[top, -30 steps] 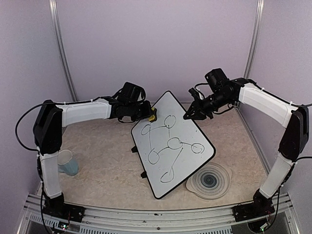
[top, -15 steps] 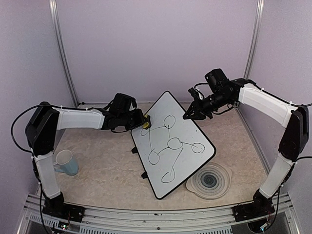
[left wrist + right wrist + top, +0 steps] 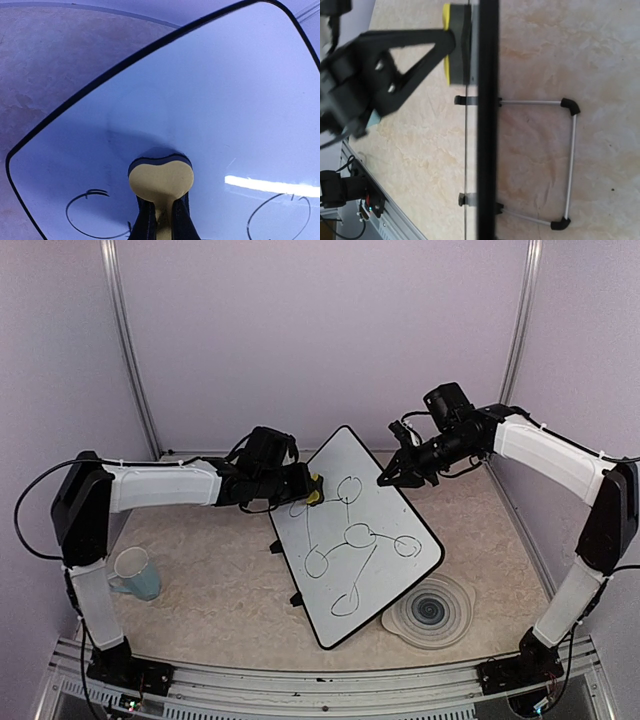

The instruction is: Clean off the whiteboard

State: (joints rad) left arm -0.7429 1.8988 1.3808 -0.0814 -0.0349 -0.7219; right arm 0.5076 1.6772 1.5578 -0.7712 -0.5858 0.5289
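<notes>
The whiteboard (image 3: 372,512) stands tilted on the table, with black marker loops and lines (image 3: 358,534) across most of it. My left gripper (image 3: 303,486) is shut on a yellow eraser (image 3: 314,488) and presses it against the board's upper left part. In the left wrist view the eraser's pad (image 3: 161,179) lies flat on the whiteboard (image 3: 210,95) between two marker loops (image 3: 89,216). My right gripper (image 3: 386,479) is shut on the board's upper right edge. The right wrist view shows that black edge (image 3: 487,125) end-on, with the eraser (image 3: 448,45) beyond it.
A light blue cup (image 3: 135,572) stands at the left. A round grey ringed plate (image 3: 430,610) lies by the board's lower right corner. Behind the board its wire stand (image 3: 573,160) rests on the table. A metal rail (image 3: 320,680) runs along the near edge.
My left gripper swung the eraser left and down over the board's upper left, then back right. The right arm and the board have stayed put.
</notes>
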